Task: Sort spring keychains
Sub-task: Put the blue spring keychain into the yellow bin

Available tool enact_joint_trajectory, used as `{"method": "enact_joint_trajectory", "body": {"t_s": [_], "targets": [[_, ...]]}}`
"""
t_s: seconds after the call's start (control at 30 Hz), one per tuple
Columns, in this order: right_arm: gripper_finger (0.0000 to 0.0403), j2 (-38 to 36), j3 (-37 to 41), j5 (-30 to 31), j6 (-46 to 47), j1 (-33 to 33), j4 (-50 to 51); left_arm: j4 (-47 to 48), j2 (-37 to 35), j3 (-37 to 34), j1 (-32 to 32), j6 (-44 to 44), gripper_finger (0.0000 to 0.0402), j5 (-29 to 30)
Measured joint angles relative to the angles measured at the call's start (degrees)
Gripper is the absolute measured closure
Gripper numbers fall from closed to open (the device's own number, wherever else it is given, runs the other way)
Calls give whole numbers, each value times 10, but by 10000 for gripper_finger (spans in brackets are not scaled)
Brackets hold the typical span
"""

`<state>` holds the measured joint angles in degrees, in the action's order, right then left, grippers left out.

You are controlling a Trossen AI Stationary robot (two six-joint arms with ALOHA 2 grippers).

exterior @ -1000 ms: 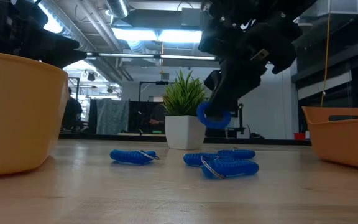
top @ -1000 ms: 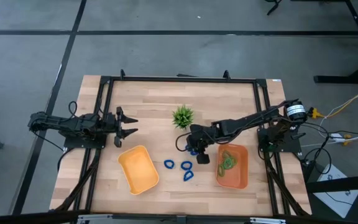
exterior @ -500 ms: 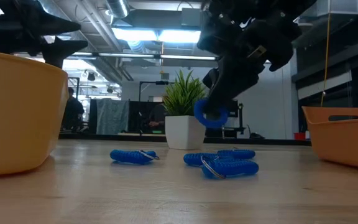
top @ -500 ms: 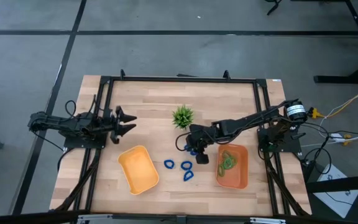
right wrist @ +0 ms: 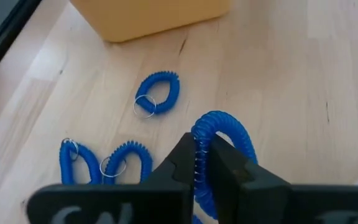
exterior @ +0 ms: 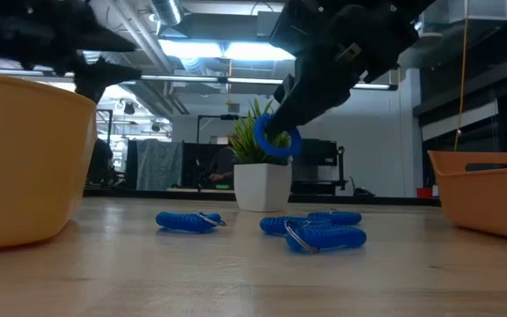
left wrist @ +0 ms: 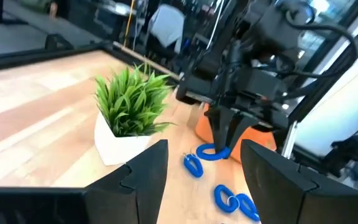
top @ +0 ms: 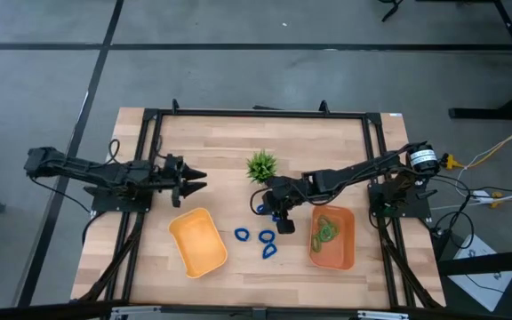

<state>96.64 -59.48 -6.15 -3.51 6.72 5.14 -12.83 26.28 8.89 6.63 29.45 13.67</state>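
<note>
**Spring keychains: light, springy loops, best pinched across the coil**

Spring keychains are being sorted on a pale wooden surface (top: 327, 142) that carries two trays. The yellow tray (top: 197, 242) sits on the left arm's side and, from above, looks empty. The orange tray (top: 334, 238) on the right arm's side holds green keychains (top: 326, 230). Between the trays, near a small potted plant (top: 261, 166), three blue keychains (top: 266, 244) lie loose on the wood.

The right tool (right wrist: 204, 167) hangs just above them with its fingers pressed together on a fourth blue keychain (exterior: 275, 139), which dangles clear of the wood. The left tool (top: 196, 180) hovers behind the yellow tray with its fingers spread and nothing between them.

Judging by how the held loop hangs from a thin pinch without sagging, each keychain is very light and keeps its ring shape. The coil probably gives and stretches under load, so it may swing or bounce in transit. The ridged plastic should offer fair grip. The small metal split ring (right wrist: 144, 107) on each piece looks slick and too thin to hold reliably. The better hold seems to be across the coil wall, away from the ring, with one finger inside the loop.
</note>
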Motion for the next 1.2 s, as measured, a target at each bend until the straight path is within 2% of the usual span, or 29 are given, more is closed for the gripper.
{"method": "enact_joint_trajectory", "body": {"t_s": [0.13,0.33,0.5,0.67,0.93,1.2], "targets": [[376,0,0,0,-17,1,-15,-8,103,52,0,23,206,-6],[374,0,0,12,-65,15,-46,-10,236,117,-4,169,206,-53],[376,0,0,74,-150,36,-76,-25,321,148,-23,303,206,-79],[366,0,0,146,-225,53,-114,-123,396,152,-39,406,206,-117],[371,0,0,157,-291,55,-162,-270,486,152,-34,525,205,-138],[367,0,0,156,-330,51,-180,-289,524,152,-20,605,205,-144]]}}
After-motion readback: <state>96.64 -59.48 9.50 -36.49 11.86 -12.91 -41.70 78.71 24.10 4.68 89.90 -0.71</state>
